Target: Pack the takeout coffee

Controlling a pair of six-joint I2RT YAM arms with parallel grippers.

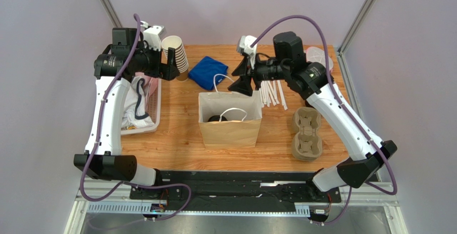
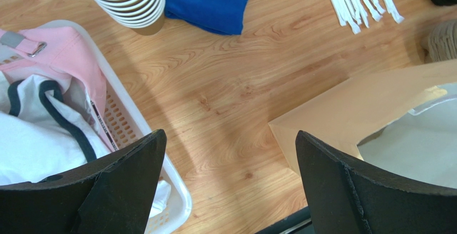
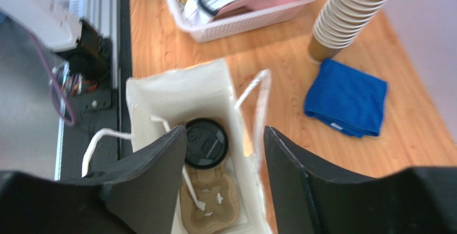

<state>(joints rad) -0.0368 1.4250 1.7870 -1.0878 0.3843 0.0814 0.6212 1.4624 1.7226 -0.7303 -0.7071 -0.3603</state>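
Observation:
The takeout coffee (image 3: pixel 206 143) shows only as its round black lid, sitting in a pulp cup carrier (image 3: pixel 210 204) at the bottom of the open paper bag (image 1: pixel 229 132). Its lid is also faintly visible in the top view (image 1: pixel 214 119). My right gripper (image 3: pixel 225 137) is open and empty, hovering above the bag's far rim (image 1: pixel 241 86), its fingers either side of one white handle (image 3: pixel 260 105). My left gripper (image 2: pixel 230 148) is open and empty, raised over bare table between the white basket and the bag, next to the cup stack (image 1: pixel 170 70).
A white basket (image 1: pixel 155 108) of clothes stands at left. A stack of lidless paper cups (image 1: pixel 176 56) and a blue cloth (image 1: pixel 208 72) lie at the back. White straws (image 1: pixel 272 93) and stacked pulp carriers (image 1: pixel 307 133) lie right of the bag.

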